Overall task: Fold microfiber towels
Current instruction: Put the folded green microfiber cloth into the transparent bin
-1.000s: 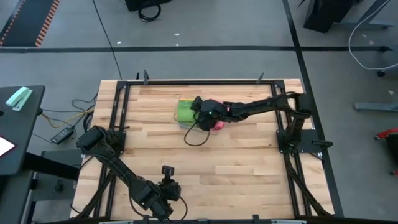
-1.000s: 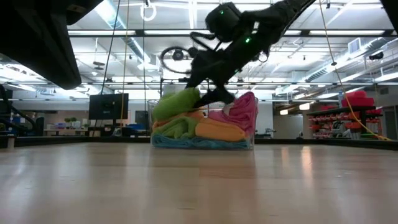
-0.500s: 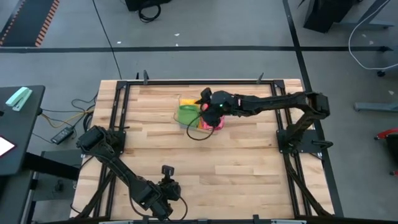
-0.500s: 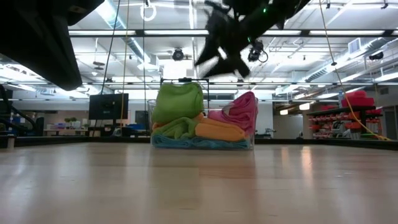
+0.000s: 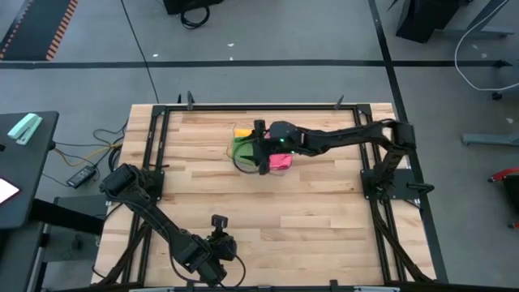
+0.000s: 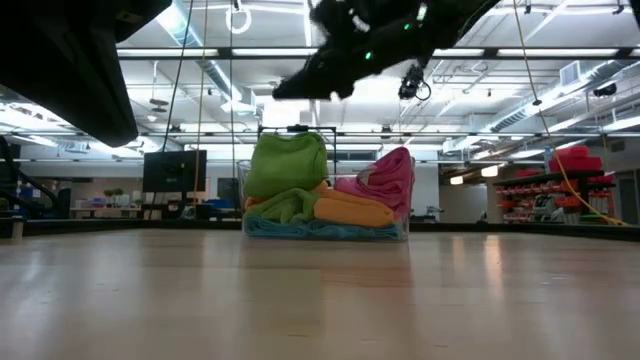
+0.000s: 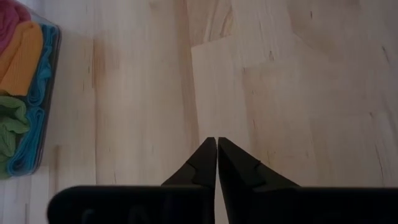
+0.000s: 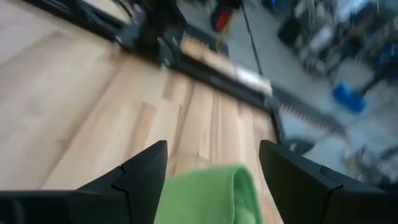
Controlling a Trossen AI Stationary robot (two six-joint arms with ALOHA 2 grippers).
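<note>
Several microfiber towels sit bunched in a clear tray [image 6: 404, 231] at the table's far middle: a green one [image 6: 287, 165] standing tallest, an orange one [image 6: 350, 210], a pink one [image 6: 388, 178] and a blue one [image 6: 320, 229] at the bottom. My right gripper [image 8: 214, 155] hangs open above the pile, its fingers either side of the green towel [image 8: 211, 193] without touching it; the high view shows the gripper [image 5: 259, 148] over the tray. My left gripper [image 7: 216, 146] is shut and empty over bare wood by the near edge [image 5: 215, 264].
A black metal frame [image 5: 243, 107] borders the wooden table. Bare wood stretches from the tray to the near edge. My left gripper's small black wrist camera sits near the front middle. A black cable loop [image 5: 243, 166] hangs from the right arm beside the tray.
My right gripper has risen from the towel pile, rolled about its own axis and drifted slightly toward the table's left. The green towel, which was slumped and tilted under the fingers, now stands upright and taller in the tray.
</note>
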